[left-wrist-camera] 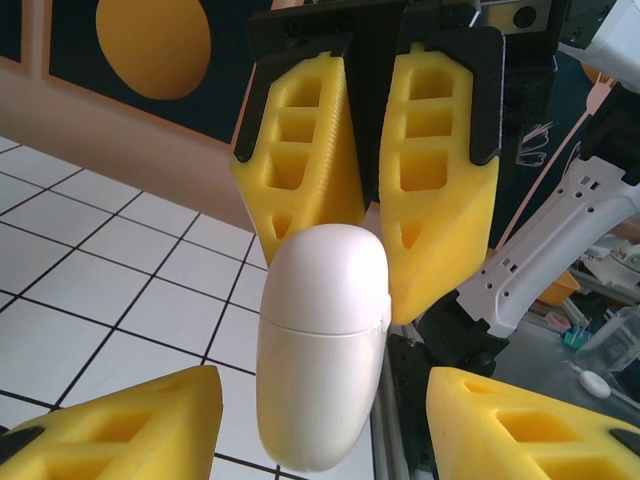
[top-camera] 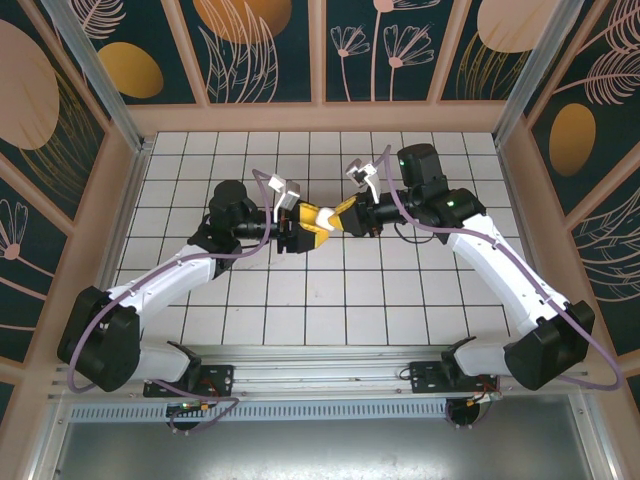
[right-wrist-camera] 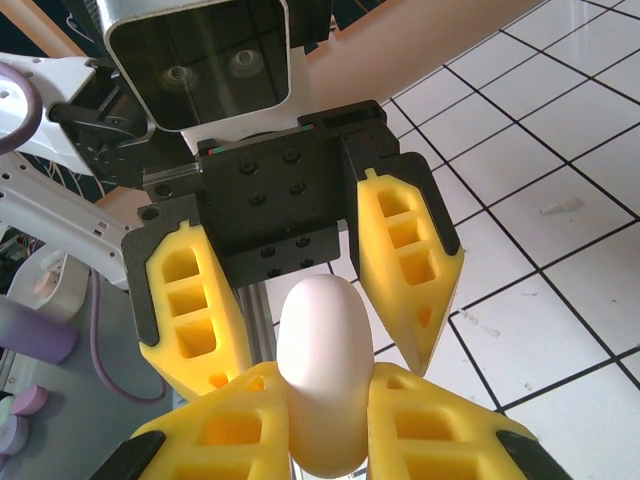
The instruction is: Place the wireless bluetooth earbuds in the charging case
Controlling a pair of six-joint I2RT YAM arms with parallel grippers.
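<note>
The white charging case point(left-wrist-camera: 322, 350) is shut, its lid seam visible, and hangs in the air over the tiled table. My right gripper point(right-wrist-camera: 325, 385) is shut on the case's point(right-wrist-camera: 322, 360) lower end, and its yellow fingers point(left-wrist-camera: 430, 200) reach in from the far side in the left wrist view. My left gripper point(left-wrist-camera: 322, 385) is open around the case's other end, a gap showing on each side. Its fingers point(right-wrist-camera: 405, 260) flank the rounded tip. From above, the left gripper point(top-camera: 310, 222) and the right gripper point(top-camera: 342, 216) meet nose to nose. The wireless bluetooth earbuds are out of view.
The white tiled table point(top-camera: 250, 300) lies below both arms. Wooden walls point(top-camera: 110, 200) close it in on the left, right and back. A metal rail point(top-camera: 320, 362) with the arm bases runs along the near edge.
</note>
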